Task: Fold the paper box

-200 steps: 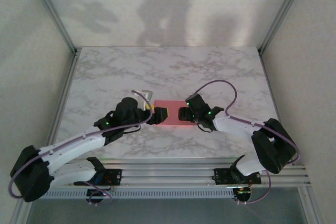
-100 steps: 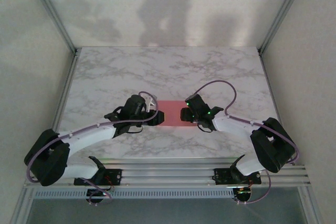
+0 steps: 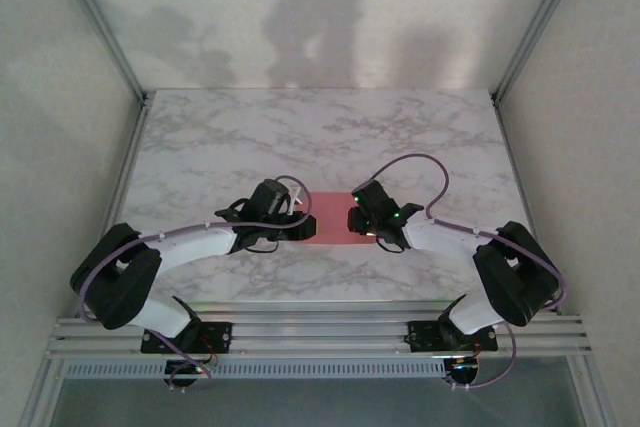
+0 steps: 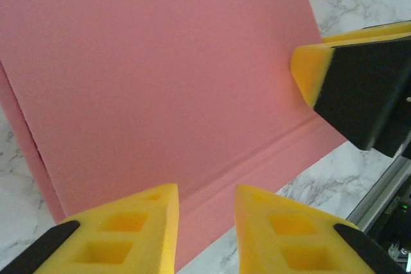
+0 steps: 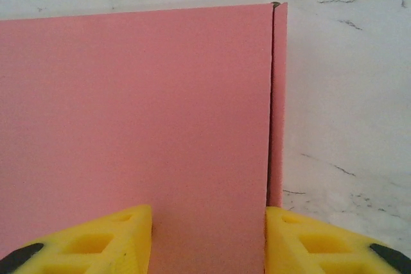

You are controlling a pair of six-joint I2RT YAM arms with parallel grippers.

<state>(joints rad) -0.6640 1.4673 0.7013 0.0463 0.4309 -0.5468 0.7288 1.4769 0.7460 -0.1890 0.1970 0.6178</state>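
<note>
Nearest, the left gripper (image 4: pixel 205 198): its pads stand apart w/ a narrow gap and pink shows btwn them. Nothing looks pinched. The right gripper (image 5: pixel 209 219) stands wider apart, also empty, over the sheet's other end. Just beyond them the paper box (image 3: pixel 328 219) lies flat, pink face up, btwn the two grippers. It sits near the ctr of the marble table (image 3: pixel 300 137), a bit toward the arms.

Step in hand, prob.: getting purchase on an edge so a wall can go up along the crease (image 4: pixel 276 152). To do it well:
- One gripper pins the main panel while the other works the edge strip (image 5: pixel 277 94).
- Thin board will likely slide on smooth marble, so press down before pushing sideways.
- Bend right on the crease, not beside it.

Hard to make out:
- Can't tell whether either set of pads touches the board or hangs just above it.
- From overhead, both ends of the sheet are covered by the grippers, along w/ any tabs there.
- The sheet's far edge is cut off at the top of the left wrist view.
</note>
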